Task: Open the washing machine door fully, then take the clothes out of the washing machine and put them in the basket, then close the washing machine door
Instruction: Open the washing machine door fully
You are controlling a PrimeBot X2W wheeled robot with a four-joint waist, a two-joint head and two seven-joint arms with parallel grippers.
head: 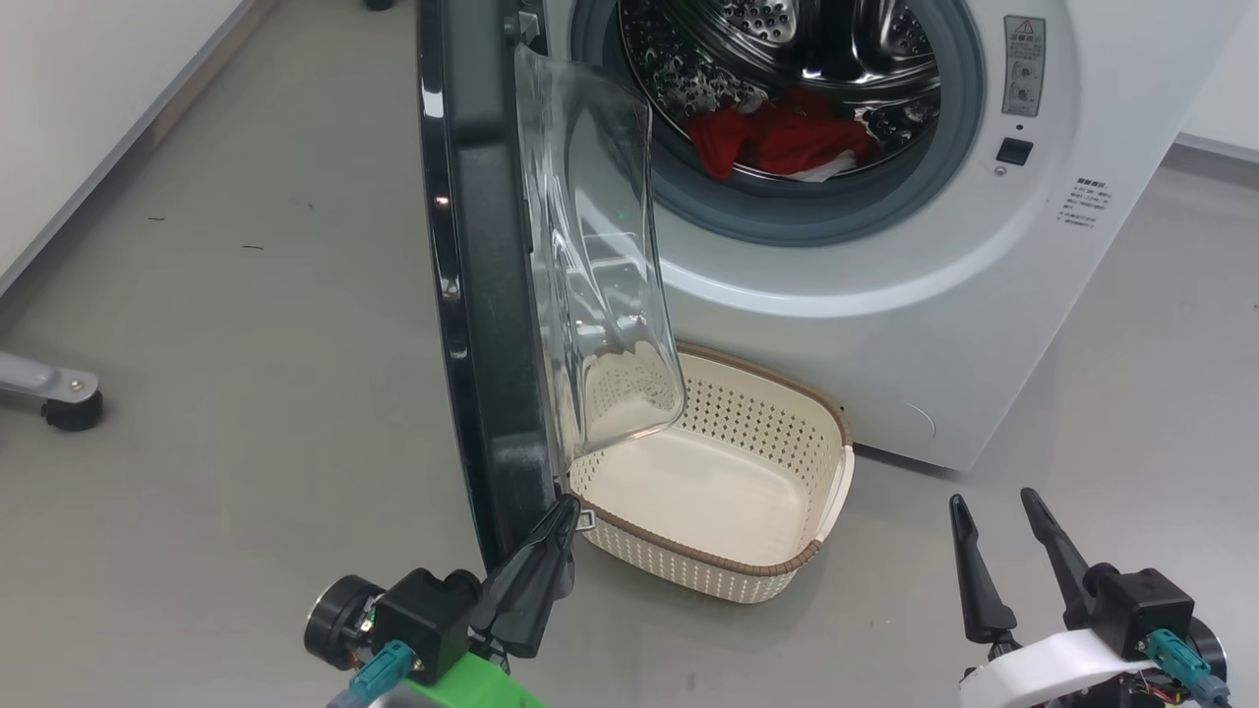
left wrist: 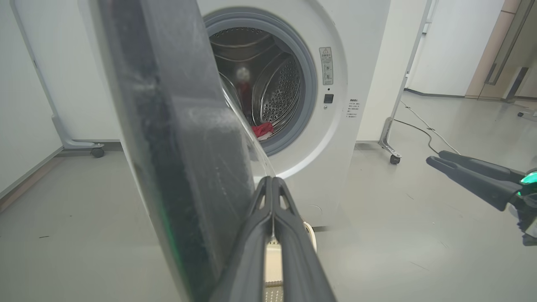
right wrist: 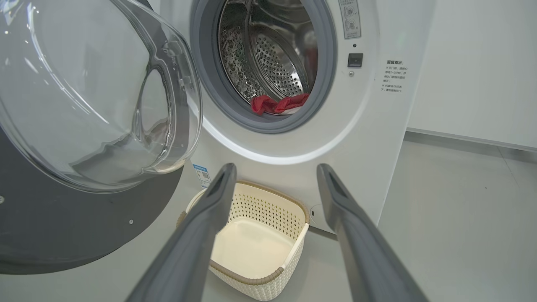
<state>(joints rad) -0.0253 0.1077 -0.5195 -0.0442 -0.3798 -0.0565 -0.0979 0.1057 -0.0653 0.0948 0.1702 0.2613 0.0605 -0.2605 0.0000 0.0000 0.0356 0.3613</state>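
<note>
The washing machine door [head: 482,295] stands swung out edge-on toward me, its black rim and clear glass bowl [right wrist: 96,96] well away from the washing machine [head: 885,324]. Red clothes [head: 777,138] lie low in the steel drum, also red clothes [right wrist: 279,104]. The cream basket [head: 787,560] sits on the floor before the machine, nothing in it. My left gripper [head: 566,511] is shut, its tips against the door's lower inner edge [left wrist: 193,167]. My right gripper [head: 993,501] is open over the floor right of the basket [right wrist: 289,235], holding nothing.
Grey floor spreads left and right of the machine. A wheeled stand foot [head: 69,408] sits at the far left. Another caster leg [left wrist: 392,158] and a cable lie right of the machine. A white wall runs along the left.
</note>
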